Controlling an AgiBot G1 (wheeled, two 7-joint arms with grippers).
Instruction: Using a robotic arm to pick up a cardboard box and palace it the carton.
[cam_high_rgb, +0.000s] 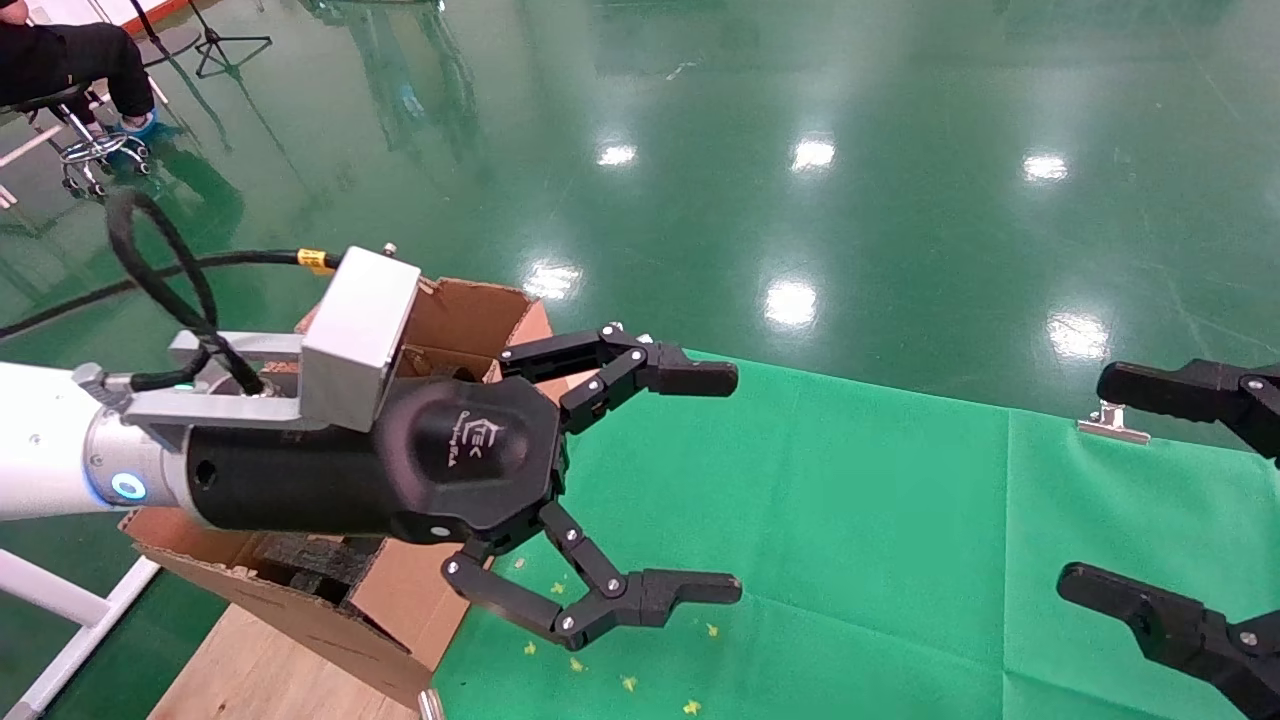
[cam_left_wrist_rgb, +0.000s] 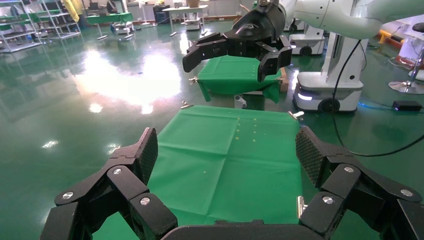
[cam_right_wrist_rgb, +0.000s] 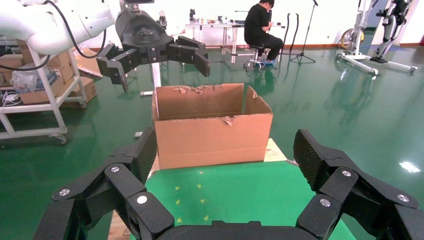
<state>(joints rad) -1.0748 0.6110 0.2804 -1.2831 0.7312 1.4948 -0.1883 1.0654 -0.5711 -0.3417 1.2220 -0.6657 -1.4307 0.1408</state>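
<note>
Jaws of the left gripper (cam_high_rgb: 715, 483), the black two-finger linkage end of the white robotic arm (cam_high_rgb: 45, 440) with silver wrist and blue light ring, are standing spread wide apart and are gripping nothing. The gripper is hanging in the air just above and in front of the large brown corrugated carton (cam_high_rgb: 470, 315), over the left end of the green cloth-covered table (cam_high_rgb: 850, 540). The carton is sitting at the table's left end, flaps raised with torn edges, dark foam showing inside. The right gripper (cam_high_rgb: 1130, 490) is entering at the right edge over the same cloth, its 2 black fingers likewise spread and empty. The slim taped cardboard box is not appearing in any of the 3 views. Small yellow flecks (cam_high_rgb: 630, 683) are lying on the cloth beneath the left gripper.
</note>
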